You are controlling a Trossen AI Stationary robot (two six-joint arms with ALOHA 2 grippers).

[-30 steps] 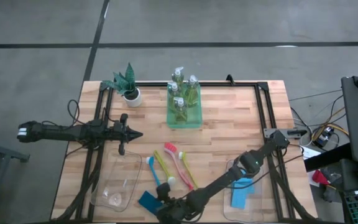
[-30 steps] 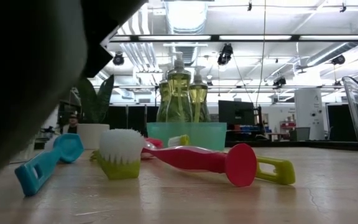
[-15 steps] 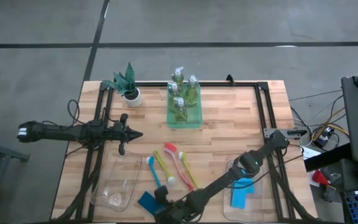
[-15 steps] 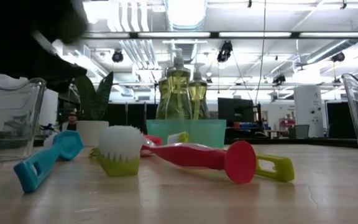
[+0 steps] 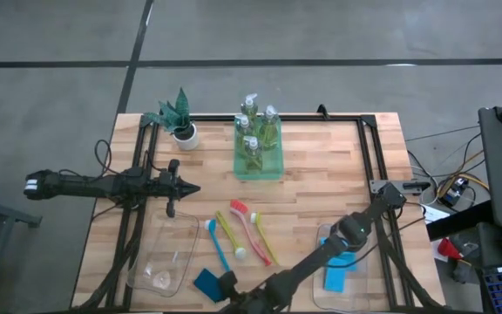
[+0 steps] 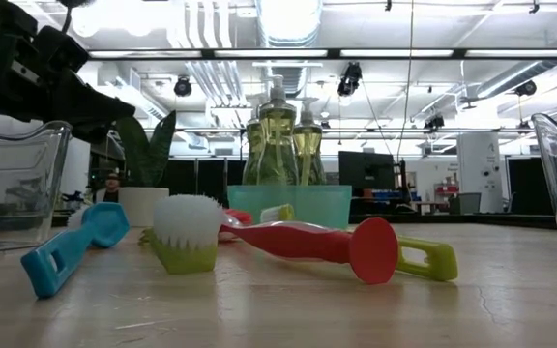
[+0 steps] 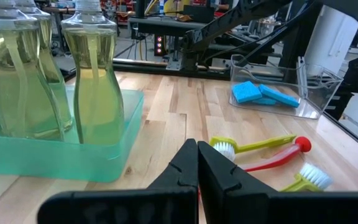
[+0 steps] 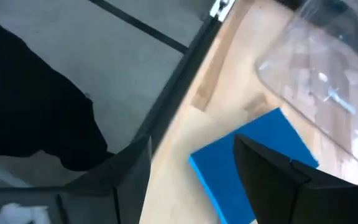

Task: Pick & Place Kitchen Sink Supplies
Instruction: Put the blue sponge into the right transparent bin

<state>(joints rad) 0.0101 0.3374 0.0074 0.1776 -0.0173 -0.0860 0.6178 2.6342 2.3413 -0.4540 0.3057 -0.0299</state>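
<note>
A blue sponge [image 5: 206, 282] lies flat near the table's near edge, beside the left clear bin [image 5: 168, 257]. My right gripper [image 8: 192, 142] hovers open over it, one finger over the sponge [image 8: 253, 165], the other beside it; whether a finger touches it I cannot tell. The blue brush [image 5: 218, 241], yellow brush [image 5: 230, 237] and pink-red brush [image 5: 253, 230] lie side by side at mid-table. Soap bottles [image 5: 256, 131] stand in the green tray [image 5: 258, 167]. Teal sponges [image 5: 338, 272] lie in the right clear bin. My left gripper [image 5: 186, 187] waits shut over the table's left half.
The plant [image 5: 179, 118] in its white pot stands at the far left corner. A black frame rail [image 8: 166, 112] runs along the table edge next to the sponge. The left arm [image 6: 27, 68] hangs above the left bin [image 6: 17, 184] in the low view. Bare wood lies right of the brushes.
In the low view my right arm's dark bulk has drawn out of view, uncovering the left clear bin and the blue brush. From above, its forearm has shifted slightly toward the near edge. The sponge and brushes have stayed put.
</note>
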